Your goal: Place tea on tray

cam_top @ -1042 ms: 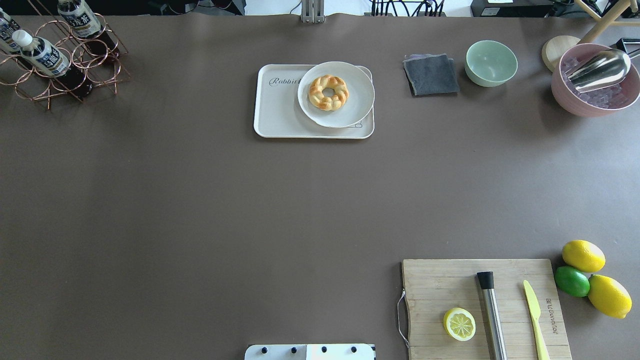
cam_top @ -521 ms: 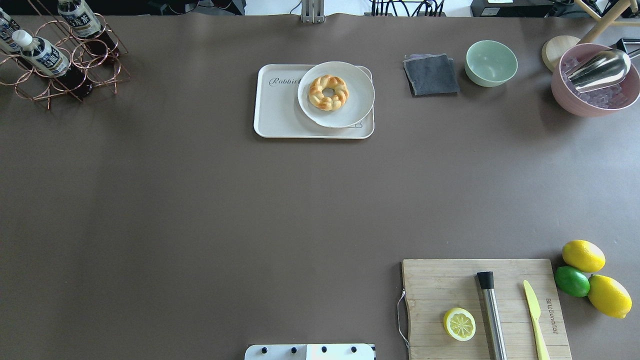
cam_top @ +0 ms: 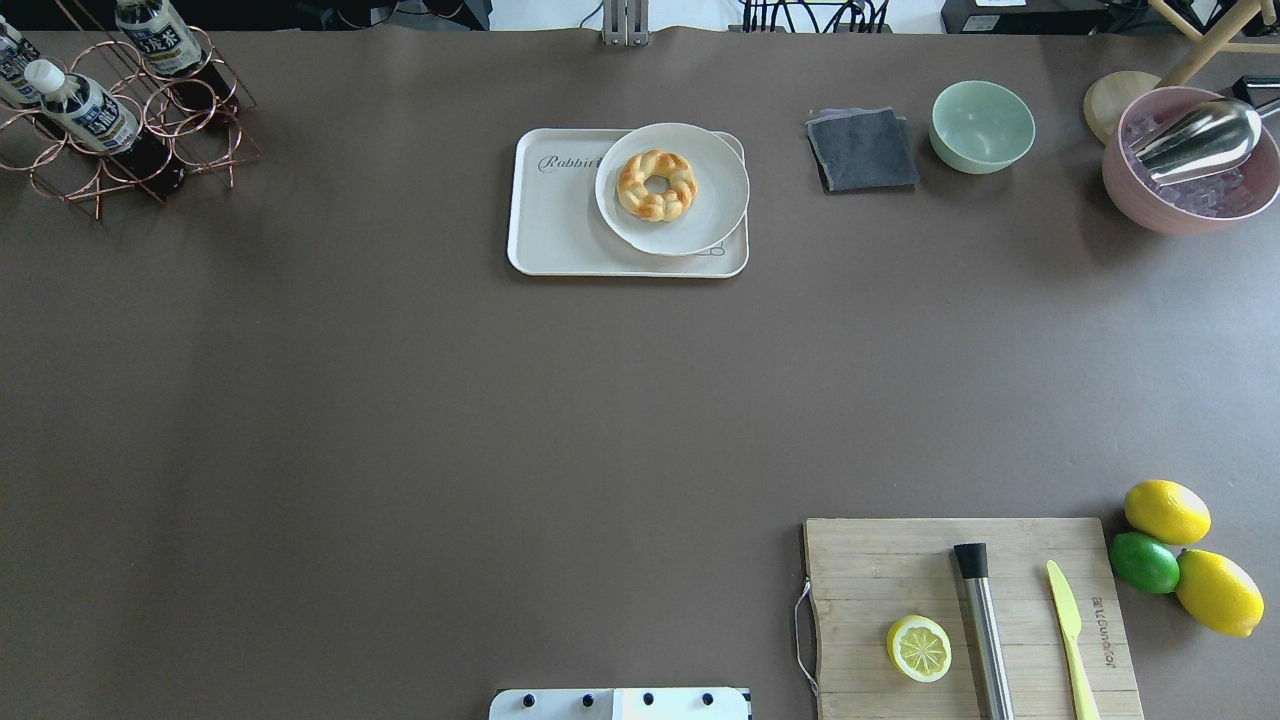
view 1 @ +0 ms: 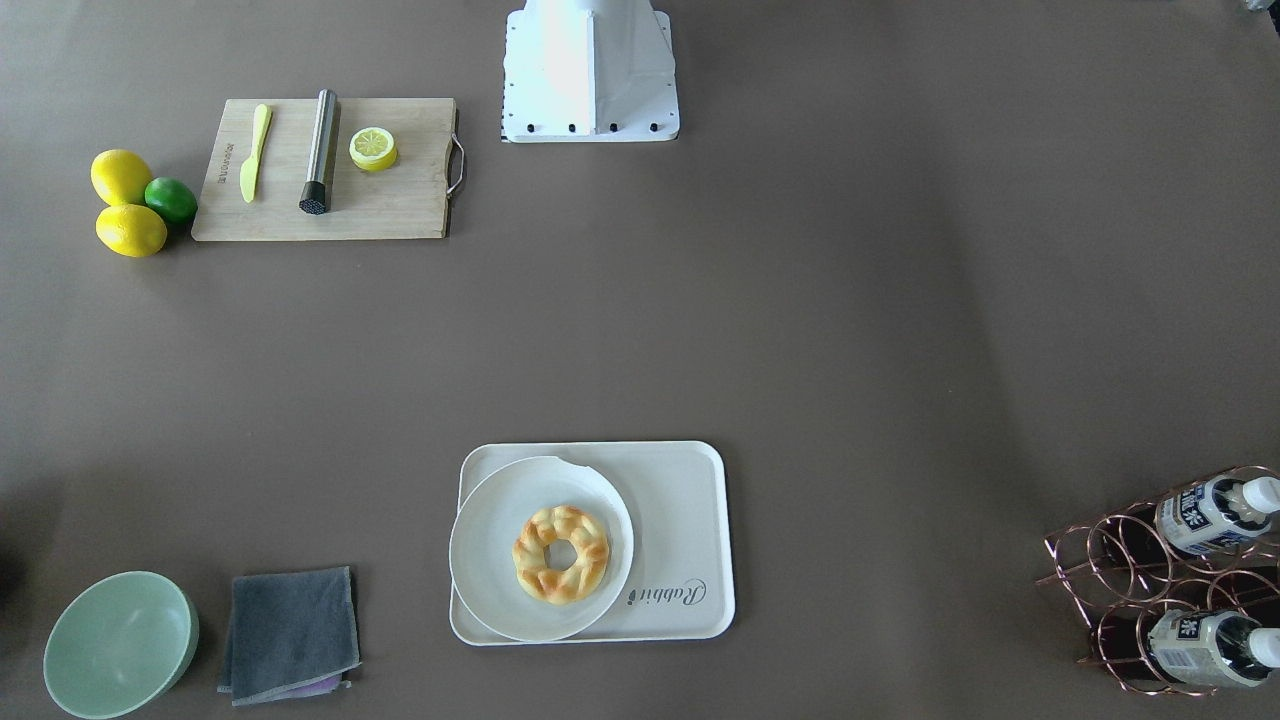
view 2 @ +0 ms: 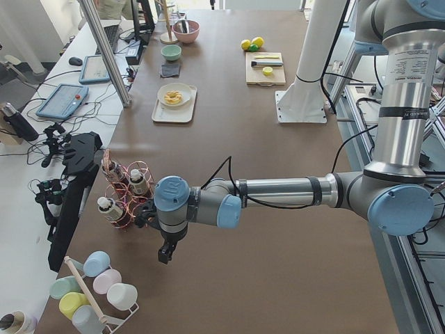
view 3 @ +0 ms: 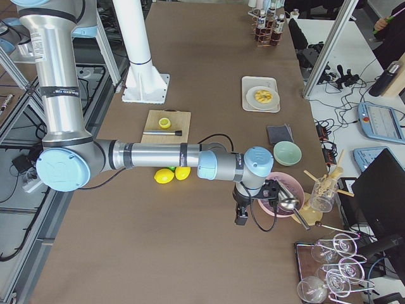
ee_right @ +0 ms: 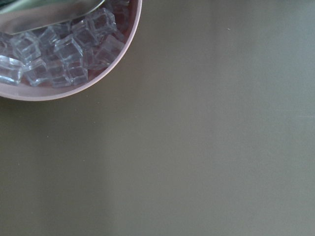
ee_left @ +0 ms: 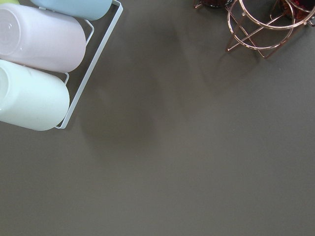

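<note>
The left gripper [view 2: 165, 255] and right gripper [view 3: 241, 216] show only in side views, too small to tell how their jaws stand. The plate [cam_top: 700, 225] covers the tray's [cam_top: 545, 230] right half and the end of its script. Overhead, the left edge cuts 1 tea bottle [cam_top: 12, 65] of 3; the near edge cuts the board [cam_top: 870, 560].
</note>
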Robot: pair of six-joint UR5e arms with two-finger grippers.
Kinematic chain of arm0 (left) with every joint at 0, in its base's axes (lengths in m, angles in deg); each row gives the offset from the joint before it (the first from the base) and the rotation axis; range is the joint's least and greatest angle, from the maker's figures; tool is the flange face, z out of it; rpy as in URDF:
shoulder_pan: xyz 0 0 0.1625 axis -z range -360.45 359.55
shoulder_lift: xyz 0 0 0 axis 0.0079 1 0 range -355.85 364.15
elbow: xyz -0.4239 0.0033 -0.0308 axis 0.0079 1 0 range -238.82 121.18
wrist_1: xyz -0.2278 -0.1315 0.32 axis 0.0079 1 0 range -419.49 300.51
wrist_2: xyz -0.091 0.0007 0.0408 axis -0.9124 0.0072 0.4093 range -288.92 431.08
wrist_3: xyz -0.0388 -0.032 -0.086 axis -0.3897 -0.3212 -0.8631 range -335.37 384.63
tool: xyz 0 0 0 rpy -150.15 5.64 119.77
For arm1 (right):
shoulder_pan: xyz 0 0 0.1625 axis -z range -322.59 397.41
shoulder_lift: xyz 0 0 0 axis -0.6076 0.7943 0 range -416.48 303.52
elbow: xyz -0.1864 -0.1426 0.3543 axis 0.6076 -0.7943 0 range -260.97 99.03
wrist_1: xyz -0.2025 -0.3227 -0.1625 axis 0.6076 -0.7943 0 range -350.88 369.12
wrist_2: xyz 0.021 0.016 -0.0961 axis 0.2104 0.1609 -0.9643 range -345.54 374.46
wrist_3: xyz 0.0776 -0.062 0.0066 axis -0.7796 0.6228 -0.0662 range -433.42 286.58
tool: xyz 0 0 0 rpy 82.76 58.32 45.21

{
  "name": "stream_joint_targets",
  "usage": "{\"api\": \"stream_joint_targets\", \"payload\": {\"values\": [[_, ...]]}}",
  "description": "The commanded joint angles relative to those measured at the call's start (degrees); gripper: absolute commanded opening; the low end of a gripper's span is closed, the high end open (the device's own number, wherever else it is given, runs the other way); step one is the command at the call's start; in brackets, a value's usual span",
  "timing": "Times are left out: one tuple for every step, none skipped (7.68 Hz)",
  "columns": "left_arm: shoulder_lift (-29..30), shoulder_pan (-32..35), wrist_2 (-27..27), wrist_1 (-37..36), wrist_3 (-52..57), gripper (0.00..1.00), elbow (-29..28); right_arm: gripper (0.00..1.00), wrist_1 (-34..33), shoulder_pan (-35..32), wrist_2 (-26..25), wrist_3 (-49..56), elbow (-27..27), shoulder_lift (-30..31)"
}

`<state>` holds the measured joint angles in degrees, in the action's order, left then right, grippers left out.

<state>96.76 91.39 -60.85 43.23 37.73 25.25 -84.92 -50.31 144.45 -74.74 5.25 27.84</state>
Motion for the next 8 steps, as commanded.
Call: {"api": "stream_joint_targets", "payload": {"values": [[0.03,-0.17,-0.09,0.2,-5.4,0.98,3.43,1.0,0.0,-0.17,0.09,0.0,0.09,0.05],[-0.14,-2.69,0.17,-0.15,-11.97,0.98,8.42,1.0,0.0,-0.17,0.09,0.0,0.09,-0.12],[0.38,-6.63,0.44,0.2,-18.65,0.98,9.6,1.0,0.0,-0.17,0.0,-0.09,0.0,-0.13],[1.43,-8.5,0.09,0.9,-25.51,0.98,9.7,1.0,0.0,-0.17,0.0,-0.44,0.09,-0.21],[1.0,-8.87,0.0,6.04,-27.84,0.98,9.96,1.0,0.09,-0.17,0.0,-0.79,0.0,-0.47],[1.08,-9.74,0.26,13.66,-30.64,0.98,9.88,1.0,0.09,-0.17,-0.09,-1.57,0.0,-0.65],[1.61,-11.23,0.53,18.96,-36.33,0.98,9.96,1.0,0.09,-0.08,0.0,-2.1,0.09,-0.74],[1.61,-12.46,2.09,24.58,-39.34,0.98,9.44,1.0,0.09,-0.17,0.0,-2.28,0.09,-0.74]]}}
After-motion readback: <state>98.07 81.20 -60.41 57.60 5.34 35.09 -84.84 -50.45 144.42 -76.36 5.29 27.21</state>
